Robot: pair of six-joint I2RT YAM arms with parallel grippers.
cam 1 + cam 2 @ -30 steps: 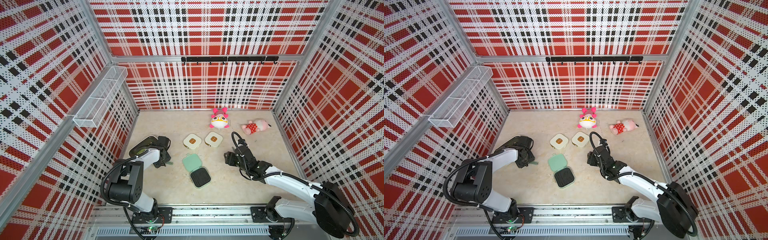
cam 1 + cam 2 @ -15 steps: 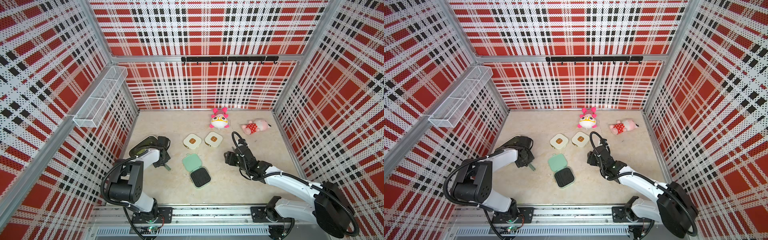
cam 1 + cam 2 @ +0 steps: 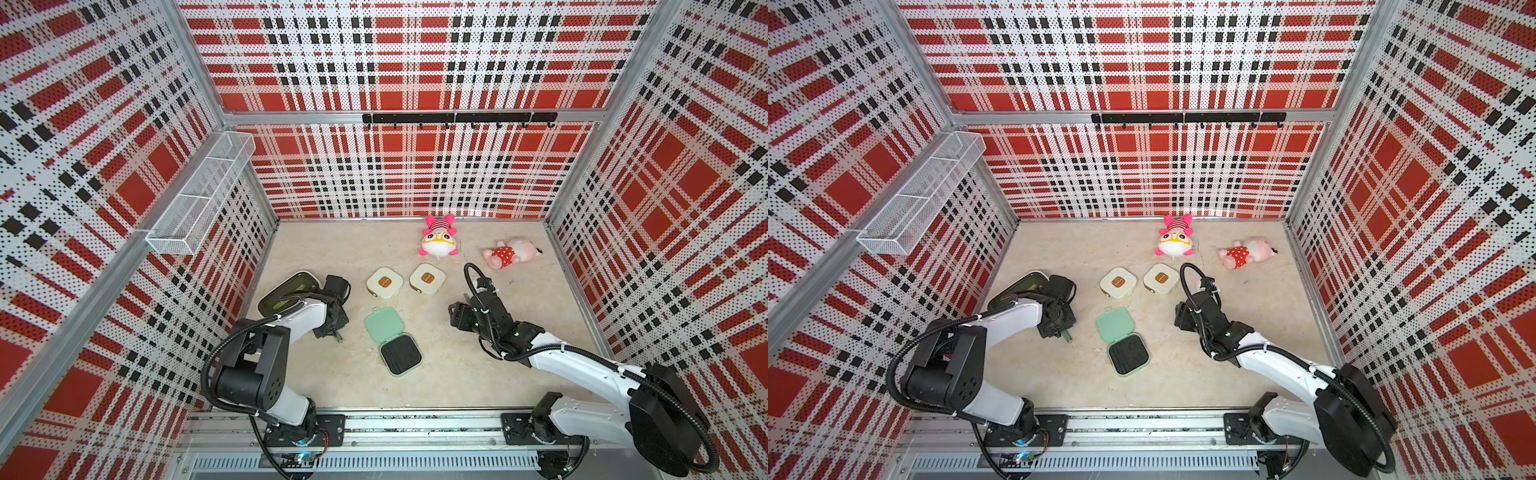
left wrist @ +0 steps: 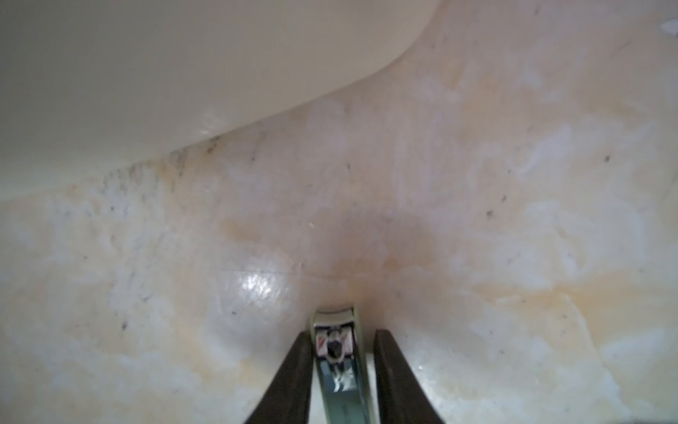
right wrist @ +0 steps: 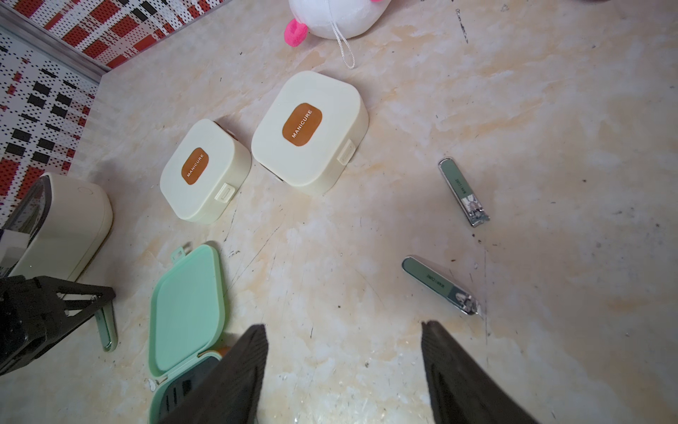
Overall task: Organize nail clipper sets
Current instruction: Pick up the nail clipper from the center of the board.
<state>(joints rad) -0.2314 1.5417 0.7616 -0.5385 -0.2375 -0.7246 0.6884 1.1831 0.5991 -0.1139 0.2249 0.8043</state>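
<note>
Your left pincer (image 4: 343, 332) stands narrow, its two dark fingers (image 4: 290, 378) flanking a green-faced clipper (image 4: 335, 363). One finger lies against the clipper's edge. A sliver of floor shows beside the other finger, so you cannot tell whether the pinch is complete. This clipper sits just beside the cream bin (image 4: 183, 73) and to the left of the mint case (image 3: 384, 325) in both top views.

Your right pincer (image 5: 343, 325) is spread wide above bare floor, with nothing between its fingers. Two loose clippers (image 5: 464, 192) lie flat near it, apart from each other and from every case.

The mint case lies open with its lid flat and its black ribbed insert (image 3: 401, 355) facing up. Two cream cases (image 3: 384, 282) sit closed behind it, just beside each other.

Surface: beige marbled floor (image 3: 324, 257), scuffed. Two pink plush toys (image 3: 439, 241) rest near the back wall. Red plaid perforated panels (image 3: 415, 62) enclose three sides. A white wire basket (image 3: 199, 199) hangs on the left panel and a black hook rail (image 3: 457, 118) on the rear.
</note>
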